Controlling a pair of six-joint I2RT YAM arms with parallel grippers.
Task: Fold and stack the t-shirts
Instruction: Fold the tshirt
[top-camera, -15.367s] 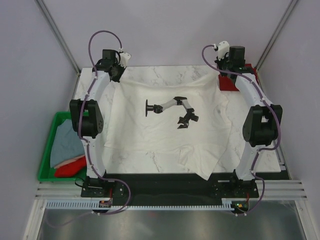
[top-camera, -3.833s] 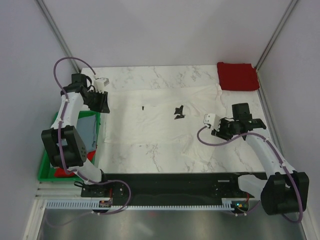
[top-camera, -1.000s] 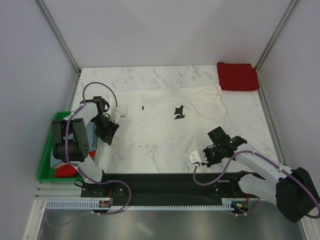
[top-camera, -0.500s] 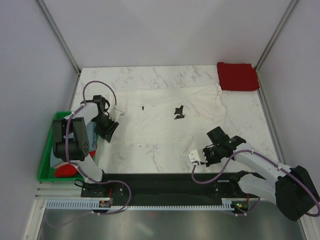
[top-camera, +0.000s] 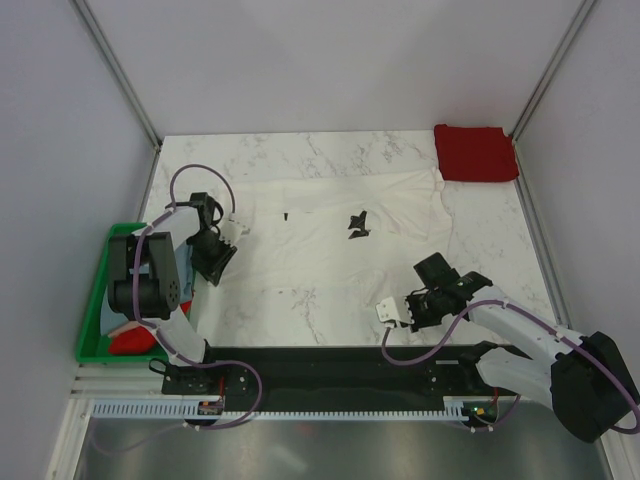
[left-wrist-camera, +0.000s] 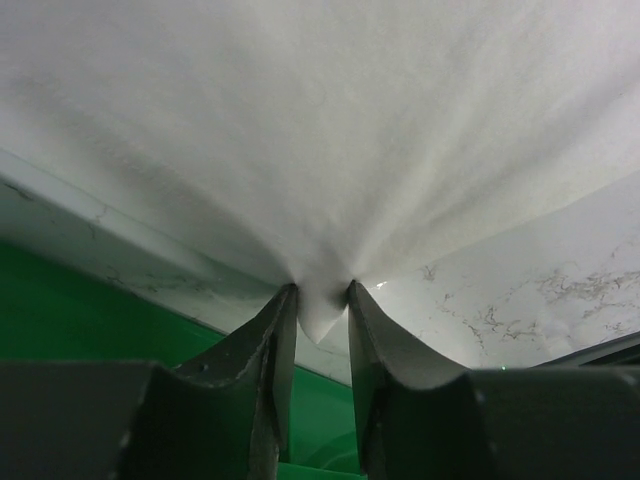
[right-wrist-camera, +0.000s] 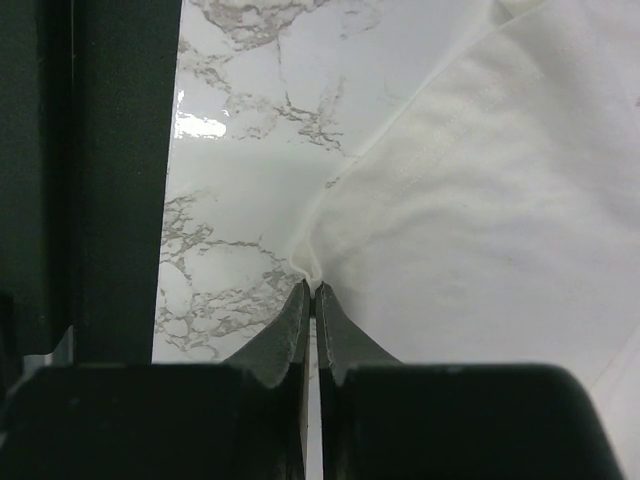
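Left gripper (left-wrist-camera: 320, 297) clamped on the left edge of the white t-shirt (top-camera: 330, 245), at the counter's (top-camera: 490, 250) left rim beside the green crate (top-camera: 93, 310). Right gripper (right-wrist-camera: 311, 292) pinched together on the shirt's near hem. Shirt lies spread mid-counter. Bare marble to its right. Dark red t-shirt (top-camera: 475, 152) in the far right corner, apart.

We find the table (top-camera: 330, 150) under bright, even, diffuse overhead light, with only faint, soft shadows. On the right wrist view one small glare patch sits on the marble beside the table's near edge. On both wrist views the fingers (left-wrist-camera: 275, 350) appear dark and out of focus.
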